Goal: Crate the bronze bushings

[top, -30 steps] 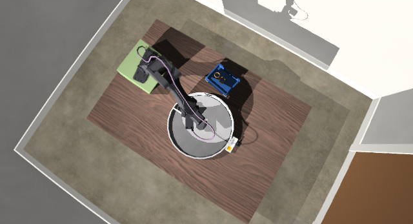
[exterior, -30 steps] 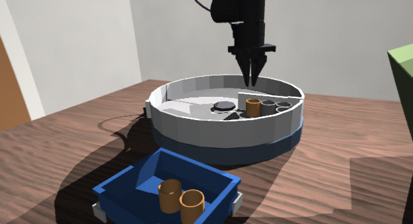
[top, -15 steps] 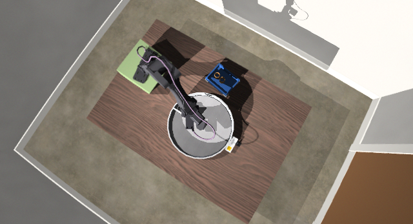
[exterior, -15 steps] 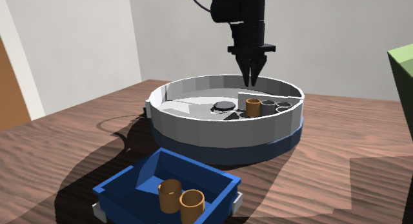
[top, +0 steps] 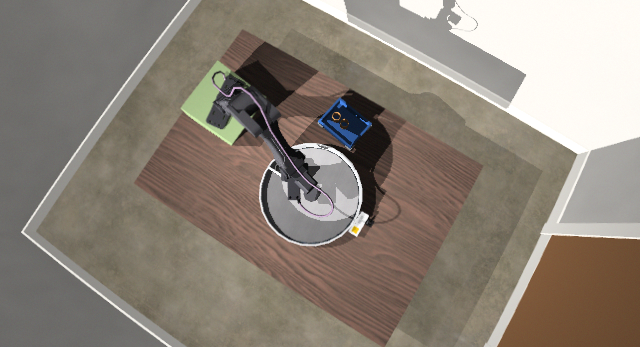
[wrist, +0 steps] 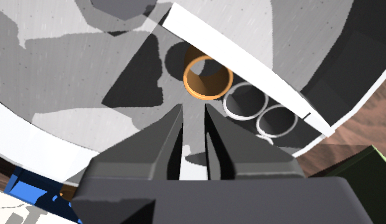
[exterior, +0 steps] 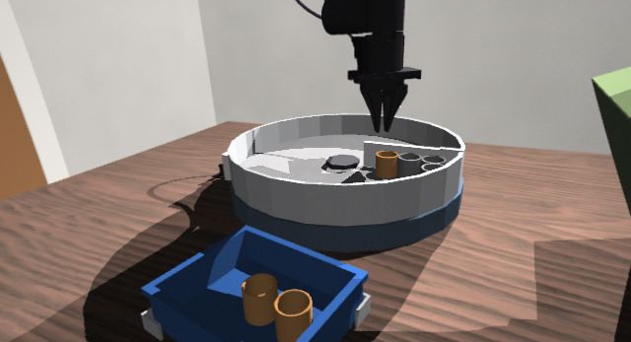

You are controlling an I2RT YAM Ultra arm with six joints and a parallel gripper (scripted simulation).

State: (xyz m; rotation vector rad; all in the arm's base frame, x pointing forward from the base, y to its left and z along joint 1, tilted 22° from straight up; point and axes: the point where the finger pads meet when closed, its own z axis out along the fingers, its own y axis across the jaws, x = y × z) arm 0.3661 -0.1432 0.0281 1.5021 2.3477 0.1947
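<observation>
From the top, my arm (top: pixel 277 147) (exterior: pixel 380 51) reaches out from the green block (top: pixel 200 102) (exterior: pixel 611 86) (wrist: pixel 364 170), entering over the turntable (top: pixel 361 187) (exterior: pixel 345 204) (wrist: pixel 24 145) from eleven o'clock. My wrist hides my fingertips here. The crate (top: pixel 370 124) (exterior: pixel 306 250) (wrist: pixel 26 192) sits on the desk (top: pixel 425 237) (exterior: pixel 493 184) at one o'clock from the turntable, with two bronze rings showing inside. At four o'clock, a white box (top: pixel 358 224) with a yellow square stands at the turntable's edge; I can't read any writing on it.

From the exterior, my last links hang nearly straight down and my jaws (exterior: pixel 382 131) point to six o'clock, tips slightly apart and holding nothing. They are above the upright bronze bushing (exterior: pixel 386 166) (wrist: pixel 194 85) on the turntable, not touching it. Just beside it, at three o'clock, is a steel bushing (exterior: pixel 409 164) (wrist: pixel 229 112), with more steel rims beyond. Two bronze bushings stand upright in the crate, the nearer one (exterior: pixel 294 317) at four o'clock from the other (exterior: pixel 259 303).

From my wrist, a narrow gap shows between my fingers. The bronze bushing's rim lies at one o'clock from my tips, beside the white divider (exterior: pixel 414 146) (wrist: pixel 234 60). Steel rims run from three towards four o'clock, and a corner of the crate shows at eight.
</observation>
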